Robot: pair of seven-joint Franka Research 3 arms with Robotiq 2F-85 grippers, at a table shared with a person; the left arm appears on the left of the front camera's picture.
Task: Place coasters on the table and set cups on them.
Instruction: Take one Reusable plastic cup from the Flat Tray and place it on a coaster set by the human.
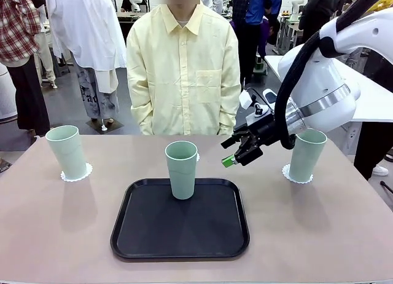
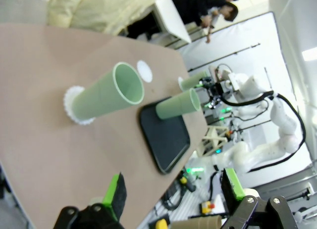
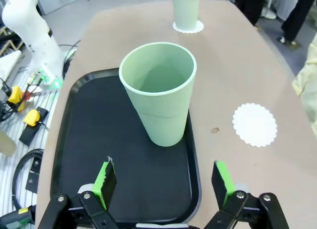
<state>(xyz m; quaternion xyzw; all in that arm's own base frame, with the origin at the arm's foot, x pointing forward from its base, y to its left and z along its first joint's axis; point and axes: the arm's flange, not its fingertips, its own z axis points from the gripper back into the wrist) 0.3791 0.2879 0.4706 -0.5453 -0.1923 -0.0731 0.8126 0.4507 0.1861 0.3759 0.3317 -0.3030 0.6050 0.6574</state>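
Cups: one mint-green tumbler [image 1: 182,169] stands upright on the black tray [image 1: 180,247], at its far edge; two more [image 1: 67,151] [image 1: 307,155] stand on doilies to either side of the tray. A bare doily [image 3: 254,124] lies on the worktop [image 1: 55,228] just beyond the tray. Right gripper [image 1: 241,155] hovers beside the tray cup, fingers apart, empty. Left gripper [image 2: 173,189] likewise stands with its fingers apart, empty. Judgement: light, rigid, smooth plastic, easily tipped; grip mid-body across the wall.
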